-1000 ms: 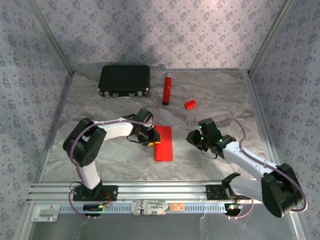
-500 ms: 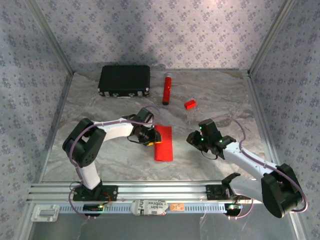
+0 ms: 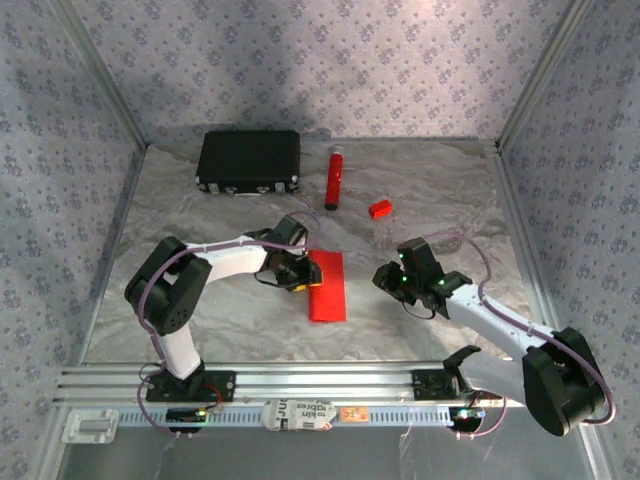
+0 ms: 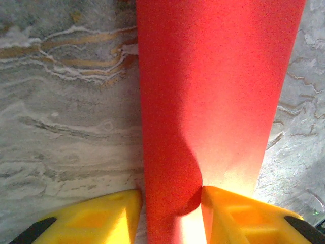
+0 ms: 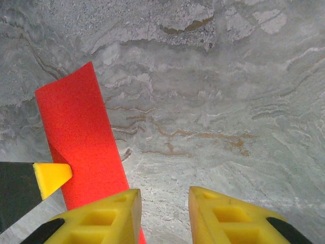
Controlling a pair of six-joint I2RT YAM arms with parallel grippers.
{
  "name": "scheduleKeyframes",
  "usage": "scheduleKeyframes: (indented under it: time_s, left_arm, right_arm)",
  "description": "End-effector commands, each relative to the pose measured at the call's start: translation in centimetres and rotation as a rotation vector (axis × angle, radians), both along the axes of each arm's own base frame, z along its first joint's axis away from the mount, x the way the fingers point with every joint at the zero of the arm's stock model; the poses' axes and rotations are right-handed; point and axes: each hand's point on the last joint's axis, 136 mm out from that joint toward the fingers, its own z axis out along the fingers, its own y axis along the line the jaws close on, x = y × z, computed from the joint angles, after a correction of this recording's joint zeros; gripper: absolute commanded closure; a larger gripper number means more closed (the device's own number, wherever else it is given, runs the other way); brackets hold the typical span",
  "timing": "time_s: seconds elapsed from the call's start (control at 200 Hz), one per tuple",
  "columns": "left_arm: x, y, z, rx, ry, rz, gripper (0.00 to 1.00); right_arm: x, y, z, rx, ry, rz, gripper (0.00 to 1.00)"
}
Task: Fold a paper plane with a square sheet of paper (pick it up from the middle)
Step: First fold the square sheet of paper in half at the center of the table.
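Where the yellow fingers [image 4: 101,216] of the left gripper [image 4: 171,206] stand narrowly apart, the red sheet of paper [image 4: 213,91] fills the gap; whether they pinch it I cannot tell. The sheet, folded into a long strip, lies near the middle of the table [image 3: 200,210]. The right gripper [image 5: 165,213], narrowly parted, holds nothing, about a strip's width to the right of the strip's right edge.
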Motion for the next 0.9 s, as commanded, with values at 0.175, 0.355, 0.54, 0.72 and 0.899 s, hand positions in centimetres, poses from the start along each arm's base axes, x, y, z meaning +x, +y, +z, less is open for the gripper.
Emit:
scheduleKeyframes:
  time_s: [0.175, 0.355, 0.54, 0.72, 0.899]
  left_arm:
    - [-0.5, 3.7, -3.5, 0.196, 0.054, 0.054, 0.65]
    - [-0.5, 3.7, -3.8, 0.200, 0.058, 0.053, 0.62]
    - [-0.5, 3.8, -4.1, 0.231, 0.061, 0.033, 0.62]
    - [-0.5, 3.9, -4.4, 0.261, 0.065, 0.021, 0.60]
    - [-0.5, 3.6, -4.6, 0.273, 0.069, 0.002, 0.59]
  right_arm:
    - [-0.4, -0.3, -0.3, 0.003, 0.017, -0.014, 0.68]
    - [-0.4, -0.3, -0.3, 0.001, 0.018, -0.013, 0.68]
    - [-0.6, -0.4, -0.5, -0.001, 0.022, -0.013, 0.68]
    - [-0.6, -0.4, -0.6, -0.004, 0.025, -0.012, 0.67]
    - [-0.6, -0.4, -0.6, -0.005, 0.025, -0.012, 0.67]
